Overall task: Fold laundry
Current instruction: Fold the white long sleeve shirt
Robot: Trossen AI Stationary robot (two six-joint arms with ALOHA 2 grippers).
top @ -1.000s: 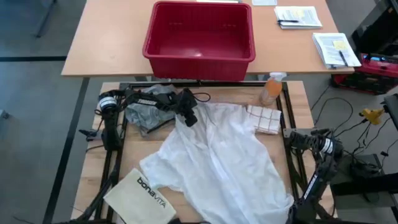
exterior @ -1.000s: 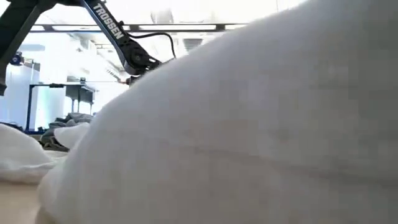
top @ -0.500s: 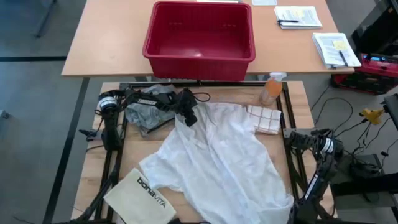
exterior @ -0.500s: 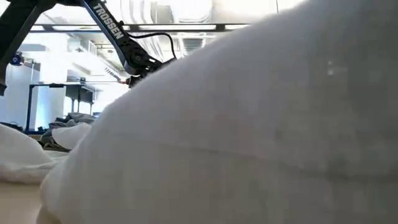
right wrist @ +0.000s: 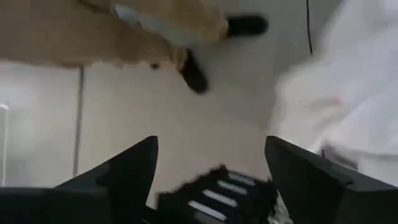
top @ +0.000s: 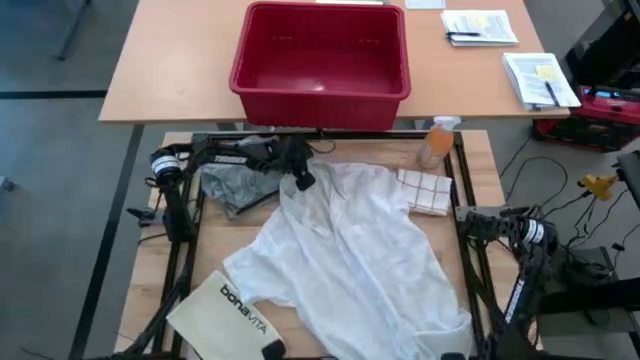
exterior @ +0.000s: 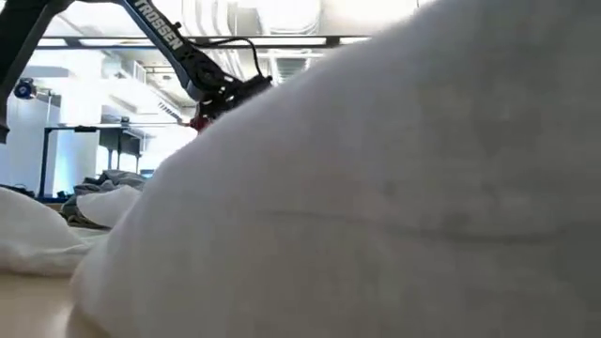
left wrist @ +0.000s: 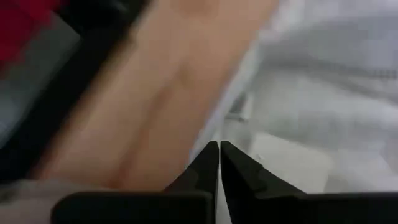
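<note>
Left tool [left wrist: 217, 155] closed beside white shirt [left wrist: 323, 81]

A robotics lab or test workshop, judged by the fittings. Light wooden work table [top: 150, 265] ringed by a black metal frame [top: 184, 250], with two dark arms bolted to its sides. Second wooden table [top: 170, 70] just behind, bearing a red plastic tub [top: 320, 60] and stapled papers [top: 480, 25] with pens. Loose cables [top: 560, 200] and a red toolbox [top: 600, 105] on grey floor beside the rig. Beyond the table at table height: bright ceiling strip lights [exterior: 188, 40], exposed ducting [exterior: 235, 14], metal racking [exterior: 56, 150].
</note>
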